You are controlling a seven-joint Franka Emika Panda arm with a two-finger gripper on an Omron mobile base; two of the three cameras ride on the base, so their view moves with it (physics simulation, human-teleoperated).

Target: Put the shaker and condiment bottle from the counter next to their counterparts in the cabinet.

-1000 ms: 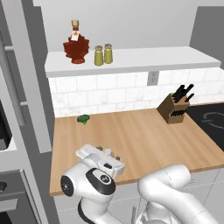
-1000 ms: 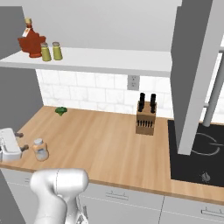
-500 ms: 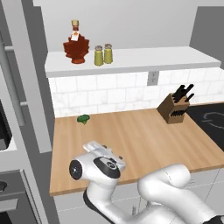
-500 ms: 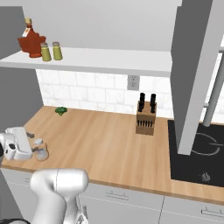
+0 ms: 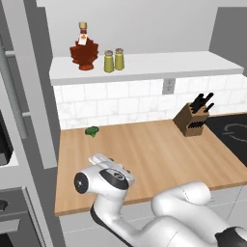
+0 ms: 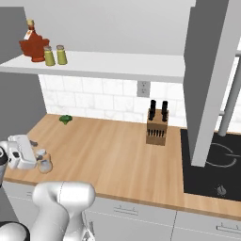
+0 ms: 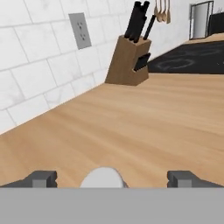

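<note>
The condiment bottle (image 6: pixel 45 164) stands near the front left corner of the counter (image 6: pixel 113 155). In the hand view its whitish cap (image 7: pixel 102 178) sits low between my two fingertips (image 7: pixel 42 177), with a gap on each side. My gripper (image 7: pixel 113 178) is open and level with the bottle's top; from the right base view the gripper (image 6: pixel 36 149) reaches in from the bottle's left. On the cabinet (image 5: pixel 159 65), two olive-yellow shakers (image 5: pixel 109 61) (image 5: pixel 119 59) stand side by side just right of the dark-red maple-leaf bottle (image 5: pixel 84 49). My own wrist hides the bottle in the left base view.
A wooden knife block (image 6: pixel 156 129) stands at the back of the counter near the black cooktop (image 6: pixel 212 164). A small green broccoli piece (image 5: pixel 91 130) lies at the back left by the tiled wall. A grey tall unit (image 5: pixel 29 96) borders the counter's left end.
My hand has slid in from the left toward the condiment bottle, and the wrist has turned. The jaws stayed wide. The bottle has not moved.
</note>
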